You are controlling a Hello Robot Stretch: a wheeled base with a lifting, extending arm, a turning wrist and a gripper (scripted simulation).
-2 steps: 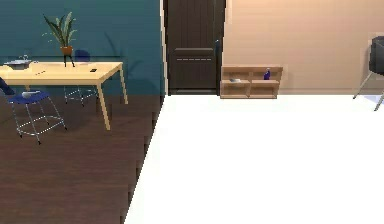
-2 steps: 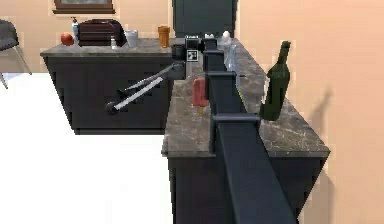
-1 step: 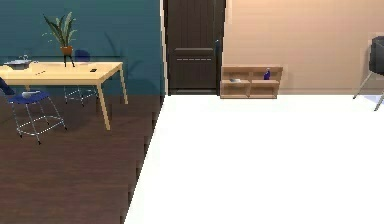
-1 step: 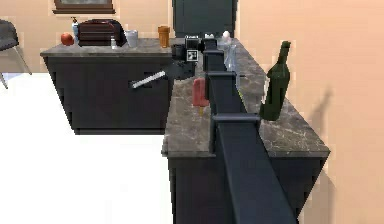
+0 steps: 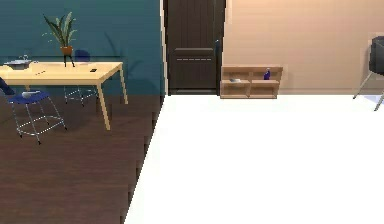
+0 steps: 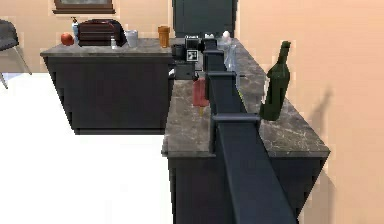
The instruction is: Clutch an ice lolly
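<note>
The dark arm bar rises over a stone-topped counter (image 6: 300,135) in the arm side view. At its far end are the white marker squares and the gripper (image 6: 183,51). Small things stand on the counter at and behind the gripper's far end, so I cannot tell whether it holds anything. A small reddish blob (image 6: 200,92) stands on the counter against the arm's left side; its shape is too vague to name. A dark green bottle (image 6: 275,85) stands upright just right of the arm.
A second dark counter (image 6: 100,60) joins at the back left, bearing a red fruit (image 6: 67,38), a dark box (image 6: 97,30) and an orange cup (image 6: 163,35). The forward view has a wooden table (image 5: 70,72) with a plant, blue chairs, a dark door (image 5: 195,45) and a low shelf (image 5: 251,83).
</note>
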